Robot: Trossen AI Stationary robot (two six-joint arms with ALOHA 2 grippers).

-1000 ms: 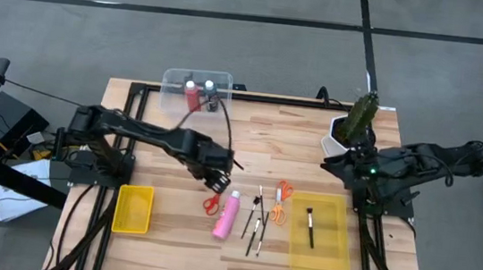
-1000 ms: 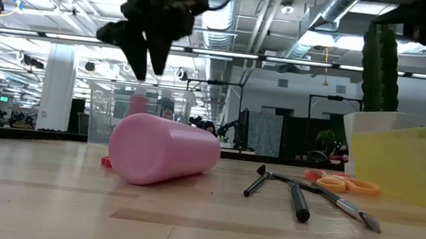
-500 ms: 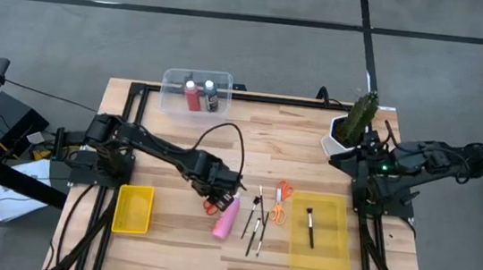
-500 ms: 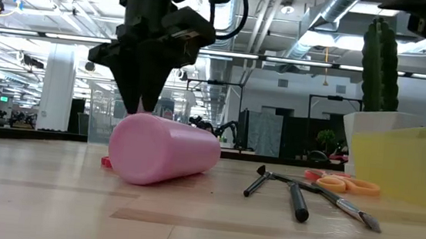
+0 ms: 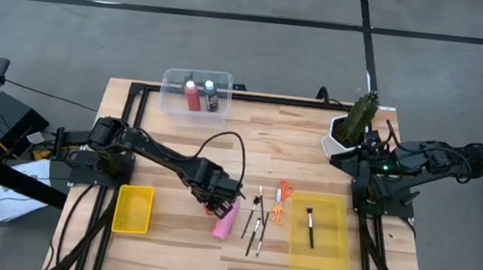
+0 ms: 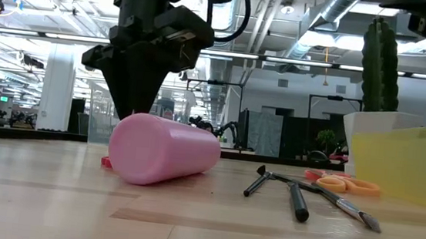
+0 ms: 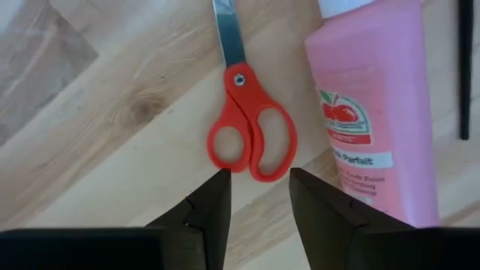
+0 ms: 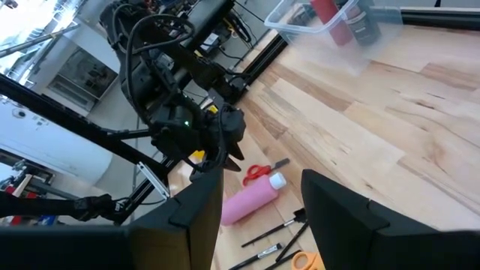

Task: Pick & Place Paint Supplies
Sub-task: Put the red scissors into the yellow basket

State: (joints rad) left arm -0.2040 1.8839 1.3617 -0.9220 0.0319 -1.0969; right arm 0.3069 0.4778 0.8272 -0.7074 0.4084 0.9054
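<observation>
Red-handled scissors (image 7: pixel 251 142) just beyond left hand (image 7: pixel 259 196)

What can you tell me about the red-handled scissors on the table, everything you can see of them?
The red-handled scissors are small, with two glossy red plastic finger loops, a silver pivot screw and grey metal blades that are closed together. They lie flat on the light wooden table, close beside the pink paint bottle, which lies on its side; no contact between the two shows. The left gripper hangs directly over the loops, jaws open to either side of them, not yet touching. In the high view the arm mostly covers them.
</observation>
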